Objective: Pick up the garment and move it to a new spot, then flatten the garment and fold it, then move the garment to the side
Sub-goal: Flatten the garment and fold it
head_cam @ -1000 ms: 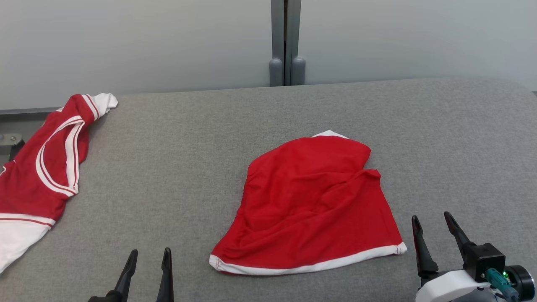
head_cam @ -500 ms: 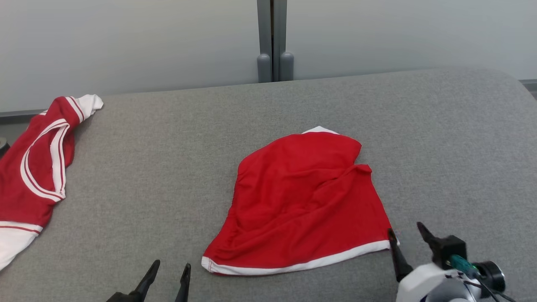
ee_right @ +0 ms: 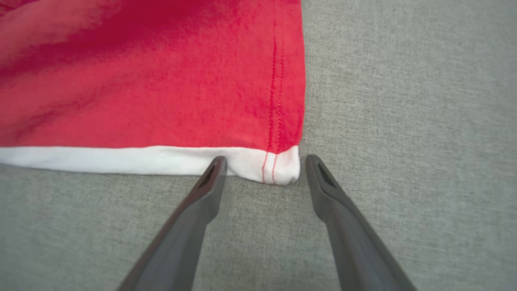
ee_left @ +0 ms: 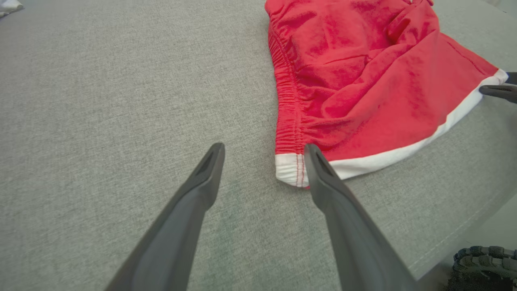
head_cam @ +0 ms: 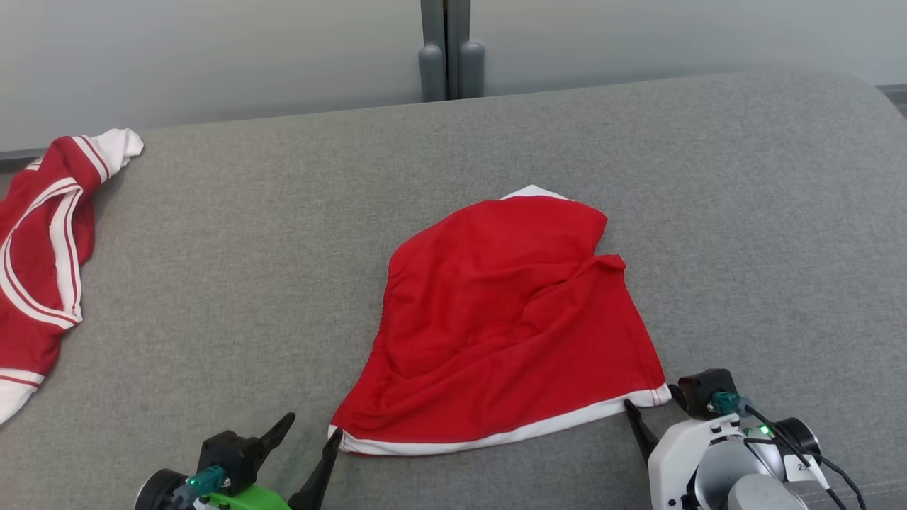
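The garment [head_cam: 510, 319] is a pair of red shorts with a white hem, lying rumpled in the middle of the grey padded table [head_cam: 227, 248]. My left gripper [head_cam: 310, 430] is open at the hem's near left corner. In the left wrist view the left gripper [ee_left: 264, 148] has that corner of the garment [ee_left: 363, 72] just inside its right finger. My right gripper [head_cam: 650, 405] is open at the near right corner. In the right wrist view the white corner of the garment [ee_right: 161, 81] lies between the tips of the right gripper [ee_right: 266, 161]. Neither gripper holds anything.
A second red and white garment [head_cam: 42, 248] lies at the table's left edge. A grey post [head_cam: 446, 49] stands against the pale wall behind the table. The table's near edge [ee_left: 456, 242] and a dark wheel [ee_left: 484, 266] show in the left wrist view.
The head camera has tipped down and shifted. Both grippers have moved down and inward to the garment's near hem corners, staying open. The garment has not moved on the table.
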{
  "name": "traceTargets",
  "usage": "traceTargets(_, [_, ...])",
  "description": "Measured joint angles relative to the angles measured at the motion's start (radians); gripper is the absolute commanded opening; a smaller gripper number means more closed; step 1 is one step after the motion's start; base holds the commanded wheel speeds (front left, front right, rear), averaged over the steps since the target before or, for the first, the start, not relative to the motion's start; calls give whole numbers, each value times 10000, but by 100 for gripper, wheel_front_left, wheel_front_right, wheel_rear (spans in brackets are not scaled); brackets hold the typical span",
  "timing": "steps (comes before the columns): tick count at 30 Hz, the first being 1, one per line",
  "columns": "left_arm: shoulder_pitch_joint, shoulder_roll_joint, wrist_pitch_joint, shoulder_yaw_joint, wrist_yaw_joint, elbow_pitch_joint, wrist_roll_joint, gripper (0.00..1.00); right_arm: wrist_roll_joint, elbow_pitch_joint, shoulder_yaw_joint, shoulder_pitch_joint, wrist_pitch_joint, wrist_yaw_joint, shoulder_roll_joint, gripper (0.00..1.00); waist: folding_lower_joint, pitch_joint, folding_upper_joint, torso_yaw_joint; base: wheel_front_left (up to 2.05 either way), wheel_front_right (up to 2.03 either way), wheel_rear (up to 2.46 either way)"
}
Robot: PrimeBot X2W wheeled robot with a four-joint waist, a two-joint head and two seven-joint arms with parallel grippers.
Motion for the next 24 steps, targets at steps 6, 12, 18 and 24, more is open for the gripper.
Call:
traceTargets(6, [-434,314,86,-539,0,132,-454,100,48,125,54,-211,-100,0,69,100,0,265,0,-64,0,0,0])
traceTargets(12, [-705,663,245,-1227,0,359,-934,100,46,228,100,-408,-226,2,121,100,1,449,0,-157,0,0,0])
traceTargets(18, [-992,953,205,-1873,0,525,-1440,61,61,376,151,-579,-311,2,173,100,0,583,0,-212,0,0,0])
traceTargets(24, [-1337,1070,59,-2579,0,585,-1902,0,445,734,100,-843,-376,2,345,0,0,578,0,-238,0,0,0])
